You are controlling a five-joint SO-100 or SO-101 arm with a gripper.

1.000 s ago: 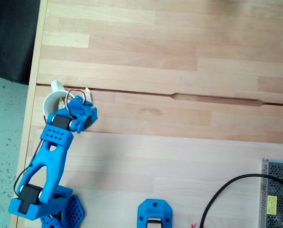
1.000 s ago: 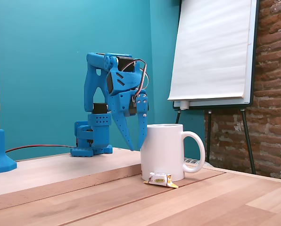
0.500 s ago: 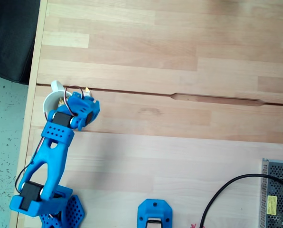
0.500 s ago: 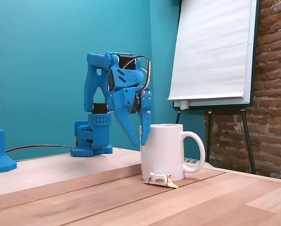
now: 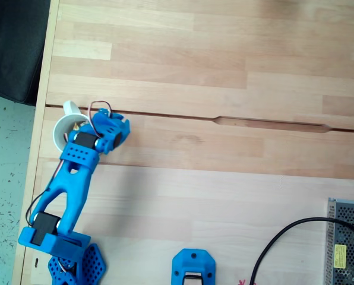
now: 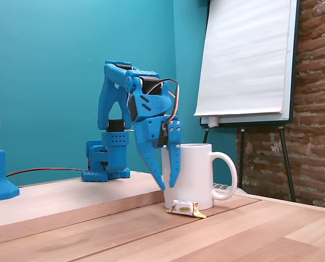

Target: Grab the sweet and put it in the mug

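Low fixed view: blue two-finger gripper (image 6: 169, 183), jaws slightly parted and empty, hangs at frame centre before the white ceramic mug (image 6: 191, 176); white-wrapped, yellow-ended sweet (image 6: 185, 208) lies lengthwise left-right, below-right of the tips

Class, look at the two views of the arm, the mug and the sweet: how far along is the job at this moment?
Part is done: one sweet is already in the mug; another lies on the table in front of the mug, untouched. In hand: the pincer hangs nearly shut and empty, tips down beside the mug's near side, above the sweet. Left: open, lower onto the sweet, close on it, lift it over the rim and drop it in.
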